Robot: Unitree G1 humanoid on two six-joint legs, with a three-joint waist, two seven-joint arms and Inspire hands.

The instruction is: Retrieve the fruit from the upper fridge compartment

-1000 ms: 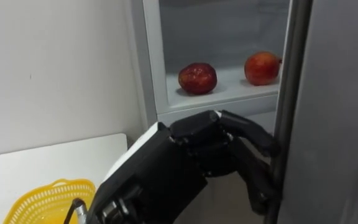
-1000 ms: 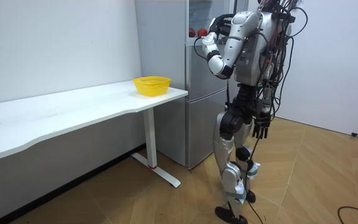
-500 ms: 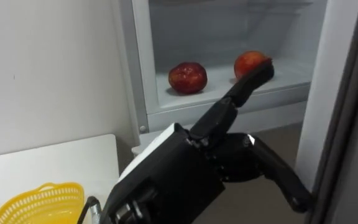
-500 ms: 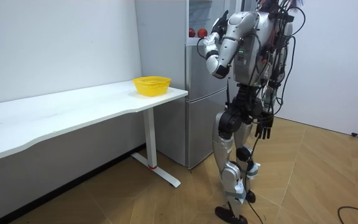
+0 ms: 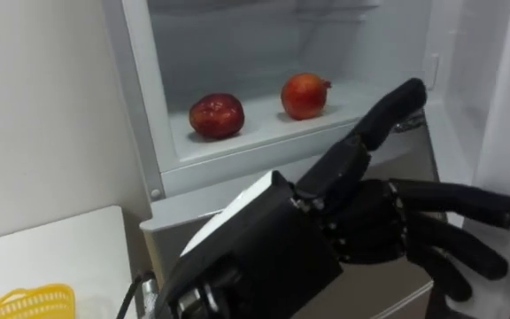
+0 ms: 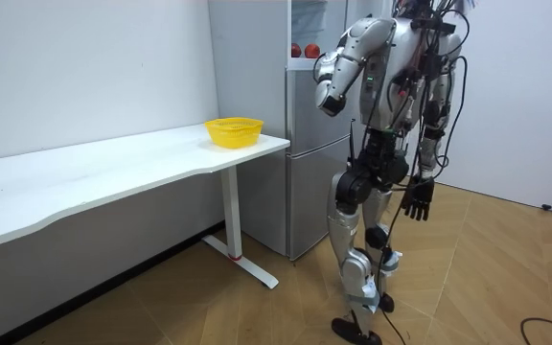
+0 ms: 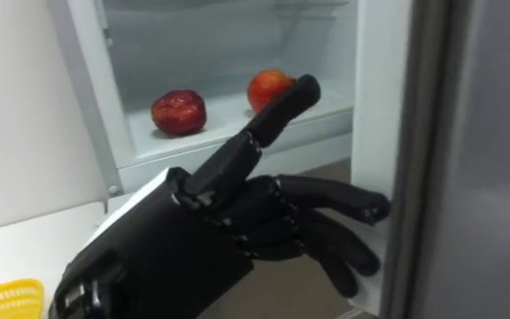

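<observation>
Clearly the upper compartment of the tall grey fridge (image 6: 307, 144) stood open, with its grey door (image 7: 485, 177) out to the robot's right, so the white inner shelf (image 5: 264, 135) lay within plain reach. Two fruits sat on that shelf, apart from each other: a round dark-red fruit (image 5: 217, 115) nearer the left wall and a round orange-red fruit (image 5: 305, 95) further back and to the right. Neither was touched, so the thing to retrieve was on the shelf and in neither hand.

The black left hand (image 5: 361, 230) was raised before the compartment, below the shelf's front lip, probably placed to push the door further open. Its fingers were straight and spread wide, one pointing up toward the orange-red fruit and the others reaching toward the door's inner edge. It held nothing; whether the fingertips met the door could not be told. The right hand (image 6: 417, 201) hung at the robot's side, loose and empty.

The robot stood upright facing the fridge, beside the end of a long white table (image 6: 113, 172) carrying a yellow plastic mesh basket (image 6: 234, 130), likely where the fruit was meant to go.
</observation>
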